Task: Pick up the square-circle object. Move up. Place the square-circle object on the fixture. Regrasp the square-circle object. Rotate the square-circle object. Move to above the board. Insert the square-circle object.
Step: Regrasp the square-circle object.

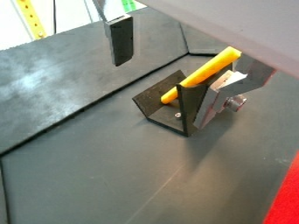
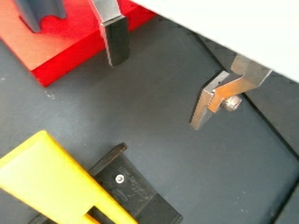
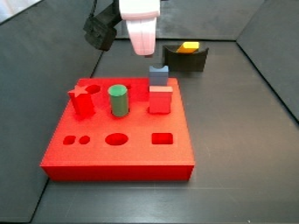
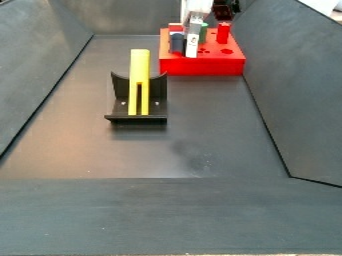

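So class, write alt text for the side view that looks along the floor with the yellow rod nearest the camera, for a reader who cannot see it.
A long yellow rod leans in a dark fixture on a dark grey floor, with nothing holding it. Further back, the gripper hangs with open jaws by the red board, which carries upright pegs.

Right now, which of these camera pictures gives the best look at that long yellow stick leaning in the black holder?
A side view is best: the square-circle object shows nearly whole, resting on the fixture. Another side view shows only its small far end. Both wrist views show it in part. The gripper is open, empty, near the board.
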